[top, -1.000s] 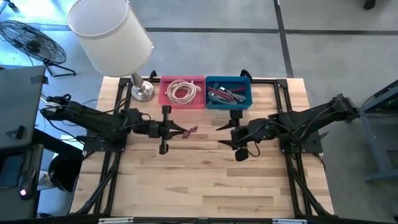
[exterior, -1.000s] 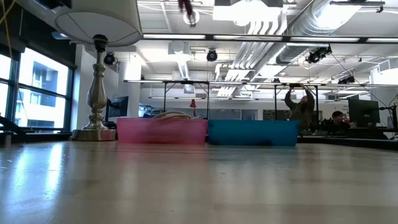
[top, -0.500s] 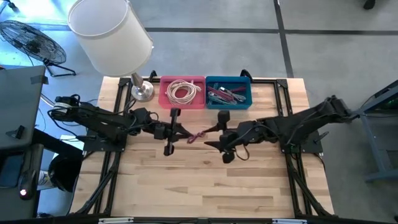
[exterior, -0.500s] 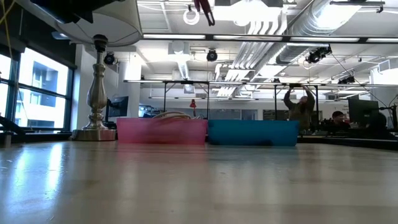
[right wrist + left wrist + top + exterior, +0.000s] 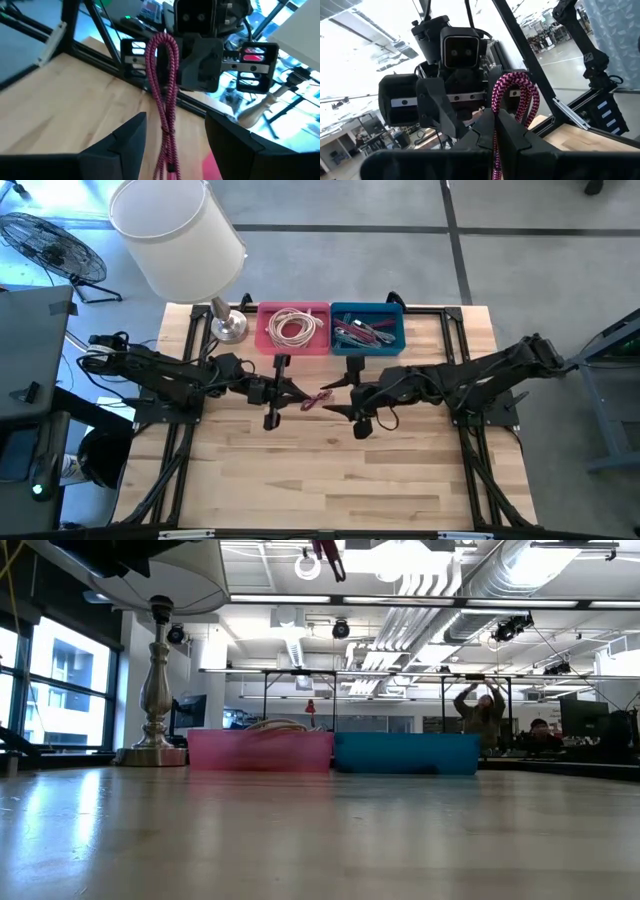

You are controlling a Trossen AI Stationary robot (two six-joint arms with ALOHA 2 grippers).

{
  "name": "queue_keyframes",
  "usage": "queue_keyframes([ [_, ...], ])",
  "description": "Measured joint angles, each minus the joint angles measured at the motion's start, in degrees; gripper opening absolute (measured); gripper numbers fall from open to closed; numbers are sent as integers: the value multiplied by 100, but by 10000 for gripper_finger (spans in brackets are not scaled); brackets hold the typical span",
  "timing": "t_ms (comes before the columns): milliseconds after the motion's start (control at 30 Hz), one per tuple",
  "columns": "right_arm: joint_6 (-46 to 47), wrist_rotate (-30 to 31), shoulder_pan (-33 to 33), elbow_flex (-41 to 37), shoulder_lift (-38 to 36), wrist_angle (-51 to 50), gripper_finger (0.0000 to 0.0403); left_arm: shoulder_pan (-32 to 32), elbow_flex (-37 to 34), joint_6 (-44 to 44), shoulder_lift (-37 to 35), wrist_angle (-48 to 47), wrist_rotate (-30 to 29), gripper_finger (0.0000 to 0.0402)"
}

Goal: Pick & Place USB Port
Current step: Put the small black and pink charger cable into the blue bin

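Above wooden table [image 5: 330, 470]: left end effector [image 5: 296, 394] clamping looped cable [image 5: 320, 399], lengthwise toward wide-spread right end effector [image 5: 335, 399].

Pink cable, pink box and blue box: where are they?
pink cable [image 5: 165, 80], right wrist view, on its looped strand.
pink box [image 5: 266, 341], high view, on its left rim.
blue box [image 5: 366, 307], high view, on its far rim.

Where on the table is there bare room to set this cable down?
The wood near the front edge of the table is bare. Crowded: the back edge, with lamp, pink bin and blue bin, and mid-table under both end effectors.
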Motion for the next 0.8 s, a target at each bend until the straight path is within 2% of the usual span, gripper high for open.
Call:
queue_keyframes([
  [367, 189, -578, -274, 0, 173, 40, 195, 0, 9, 46, 0, -2, -4, 0],
  [600, 89, -724, -358, 0, 444, 170, 187, 0, 9, 46, 0, -33, -21, 0],
  [700, -76, -721, -356, 0, 470, 205, 151, 0, 9, 46, 0, -91, -23, 0],
  [800, -183, -659, -353, 0, 470, 233, 72, 0, 9, 46, 0, -179, -59, 6],
])
